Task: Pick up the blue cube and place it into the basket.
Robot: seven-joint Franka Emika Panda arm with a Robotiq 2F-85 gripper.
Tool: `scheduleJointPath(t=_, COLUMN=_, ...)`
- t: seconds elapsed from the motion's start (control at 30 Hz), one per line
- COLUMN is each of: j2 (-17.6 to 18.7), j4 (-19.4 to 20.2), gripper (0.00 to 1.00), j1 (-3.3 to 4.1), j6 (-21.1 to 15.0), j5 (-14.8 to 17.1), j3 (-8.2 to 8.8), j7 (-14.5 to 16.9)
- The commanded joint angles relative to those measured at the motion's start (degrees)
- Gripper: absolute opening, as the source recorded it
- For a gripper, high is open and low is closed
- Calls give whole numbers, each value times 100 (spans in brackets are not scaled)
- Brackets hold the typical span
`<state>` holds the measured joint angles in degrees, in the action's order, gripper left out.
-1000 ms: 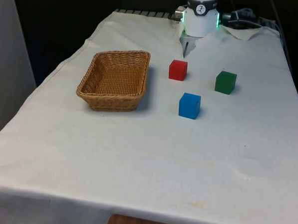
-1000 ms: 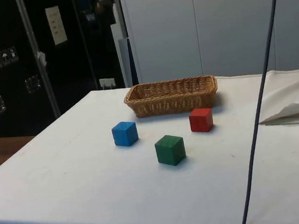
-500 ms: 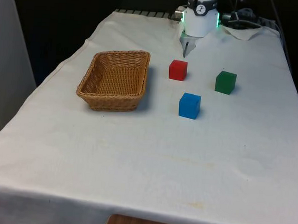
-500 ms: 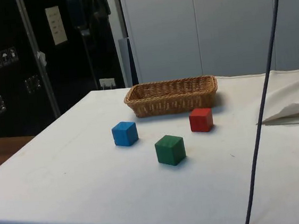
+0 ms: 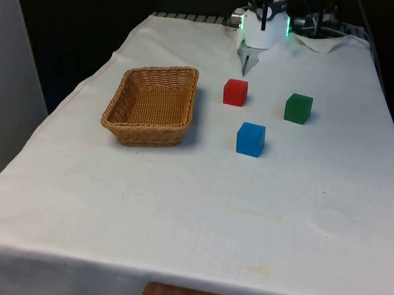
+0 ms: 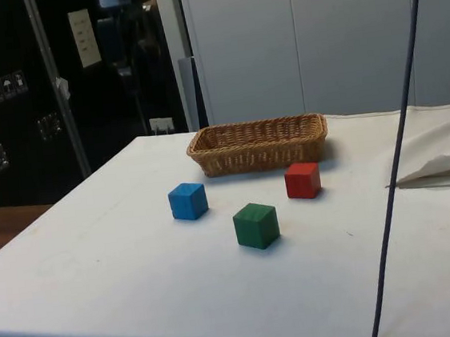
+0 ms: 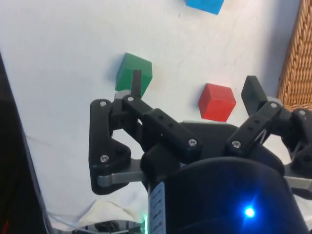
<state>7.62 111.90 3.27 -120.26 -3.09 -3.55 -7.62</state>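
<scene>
The black two-finger gripper [image 7: 195, 90] hangs high, fingers spread and empty — it should descend squarely over the small blue cube [image 5: 251, 138], clear of the red cube [image 5: 235, 92].

The tan woven wicker basket [image 5: 152, 104] looks rough and ribbed. The blue cube [image 5: 250, 138], smooth and matt, rests on the matt, faintly creased white cloth [image 5: 200, 214].

The white-clothed surface [image 5: 181, 206] carries a wicker basket [image 5: 151, 105] towards the front view's left, and a red cube [image 5: 235, 92], a green cube [image 5: 298, 108] and a blue cube [image 5: 250, 138], all apart.
</scene>
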Motion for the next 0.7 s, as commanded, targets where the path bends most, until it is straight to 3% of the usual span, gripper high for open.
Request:
scheduleJointPath(t=0.0, j2=17, j4=74, gripper=100, j1=6, j6=-160, j5=-74, j3=6, j7=-69)
scheduleJointPath(t=0.47, j2=292, j4=401, gripper=100, j1=17, j6=-854, j5=-286, j3=0, j7=-206)
scheduleJointPath(t=0.5, j2=286, j4=378, gripper=100, j1=0, j6=-768, j5=-223, j3=-11, j7=-138)
scheduleJointPath(t=0.67, j2=401, j4=521, gripper=100, j1=11, j6=-1123, j5=-367, j3=0, j7=-246)
